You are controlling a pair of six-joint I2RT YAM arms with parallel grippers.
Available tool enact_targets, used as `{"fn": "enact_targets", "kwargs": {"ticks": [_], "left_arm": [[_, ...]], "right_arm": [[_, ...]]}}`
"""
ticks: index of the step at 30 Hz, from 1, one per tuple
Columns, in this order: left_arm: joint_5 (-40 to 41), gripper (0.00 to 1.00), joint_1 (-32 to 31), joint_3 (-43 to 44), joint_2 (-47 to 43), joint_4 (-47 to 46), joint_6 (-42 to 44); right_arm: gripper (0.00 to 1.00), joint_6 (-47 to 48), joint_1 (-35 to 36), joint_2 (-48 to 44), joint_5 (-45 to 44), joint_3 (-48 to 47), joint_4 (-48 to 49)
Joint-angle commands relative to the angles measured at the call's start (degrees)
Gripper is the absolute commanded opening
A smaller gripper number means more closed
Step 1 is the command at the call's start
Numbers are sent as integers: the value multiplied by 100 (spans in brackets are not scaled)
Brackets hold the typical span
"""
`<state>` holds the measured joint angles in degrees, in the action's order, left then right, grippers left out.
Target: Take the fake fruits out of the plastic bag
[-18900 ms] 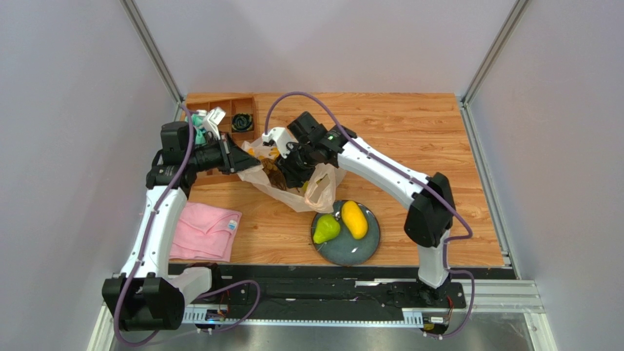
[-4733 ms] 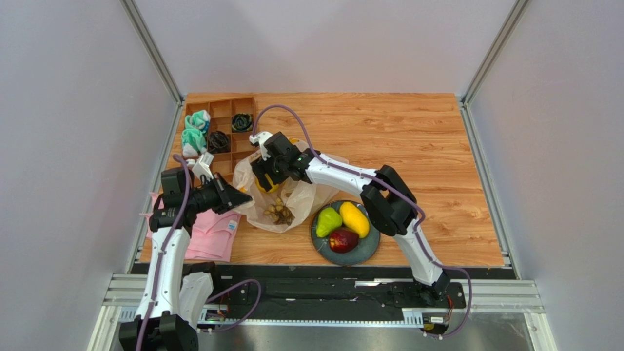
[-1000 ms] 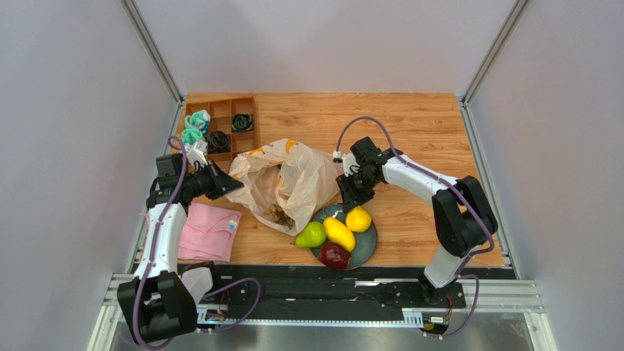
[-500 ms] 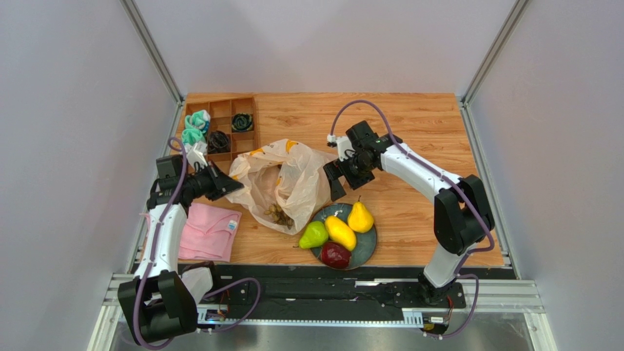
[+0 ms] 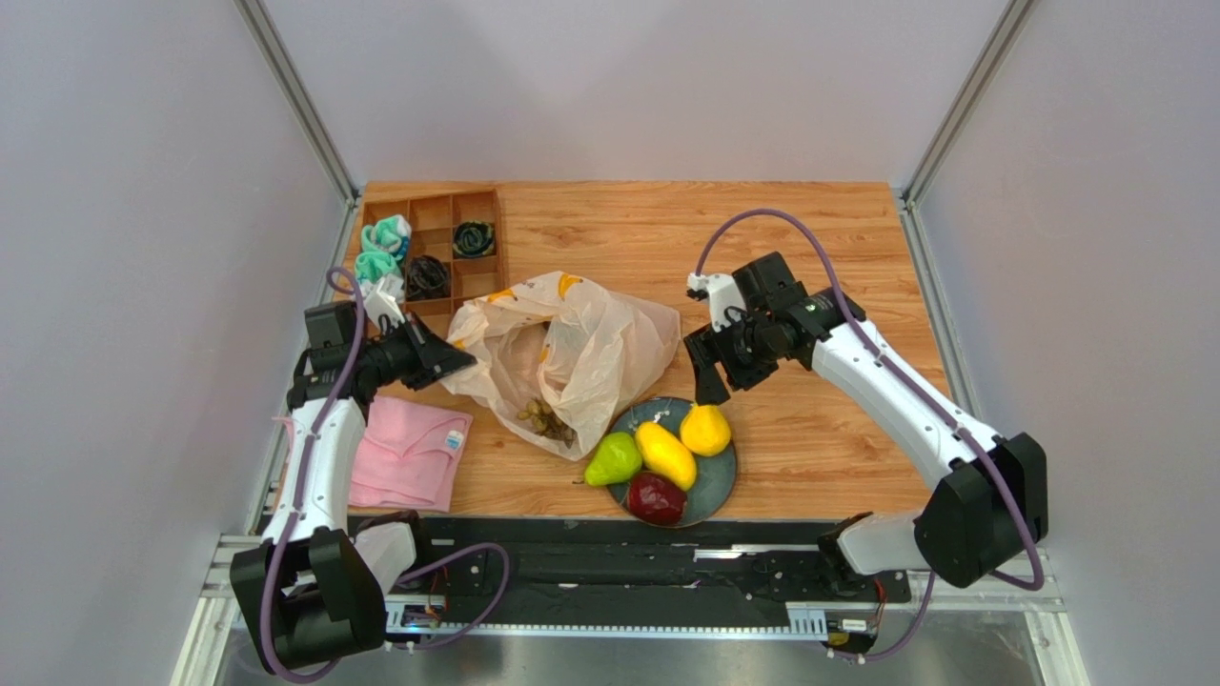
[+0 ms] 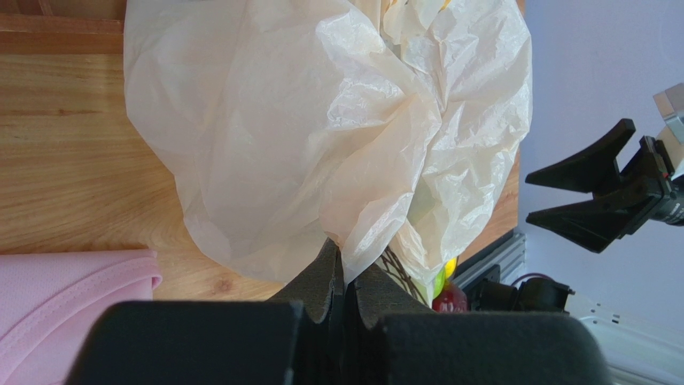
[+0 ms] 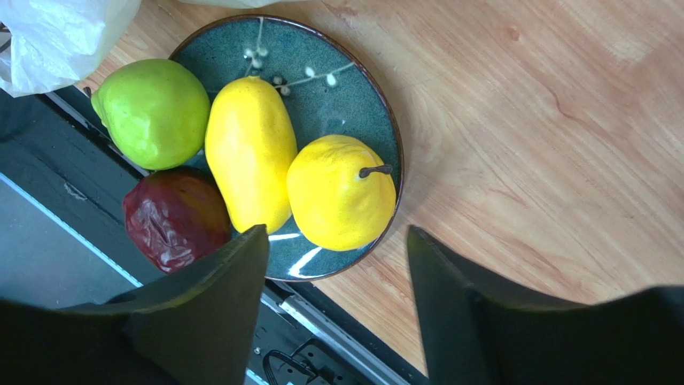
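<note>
The right gripper (image 7: 335,234) has its two dark fingers spread wide with nothing between them, above a dark teal plate (image 7: 337,88) on the wooden table (image 7: 522,160). On the plate a yellow mango (image 7: 250,152) lies between a green pear (image 7: 152,112) and a yellow fruit (image 7: 341,192) with a brown stem. A dark red apple (image 7: 177,218) sits at the rim. A corner of the plastic bag (image 7: 56,36) shows at upper left.

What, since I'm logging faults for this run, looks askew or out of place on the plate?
The green pear straddles the plate's rim, about half hanging off; the dark red apple also pokes over the rim beside it. Nothing looks spilled.
</note>
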<state>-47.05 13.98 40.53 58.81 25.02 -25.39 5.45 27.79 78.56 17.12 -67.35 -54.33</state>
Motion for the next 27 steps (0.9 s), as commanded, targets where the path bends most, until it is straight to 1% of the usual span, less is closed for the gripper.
{"fn": "enact_targets", "kwargs": {"ticks": [1,2,4,5,7,8,11,18,23,27], "left_arm": [[-76,0,52,-11,43,-216,-54],[-77,0,52,-2,52,-216,-71],[-68,0,61,25,61,-216,-63],[-68,0,61,33,52,-234,-54],[-68,0,52,25,26,-225,-45],[-59,0,61,25,17,-208,-45],[-68,0,53,-2,-36,-138,-37],[-15,0,79,-19,-176,-137,60],[-24,0,79,-54,-177,-155,43],[-41,0,79,-63,-168,-199,-10]], "right_arm": [[59,79,-11,79,386,117,-96],[51,79,-19,115,492,126,-104],[47,87,-11,264,756,170,-26],[45,87,-11,334,801,161,62],[43,79,-11,562,810,39,106],[42,79,-19,833,801,-40,98],[42,-44,-11,1308,775,-401,71],[44,-106,200,1889,880,-1086,185],[48,-62,236,2040,819,-1394,230],[52,148,209,1830,713,-1640,159]]}}
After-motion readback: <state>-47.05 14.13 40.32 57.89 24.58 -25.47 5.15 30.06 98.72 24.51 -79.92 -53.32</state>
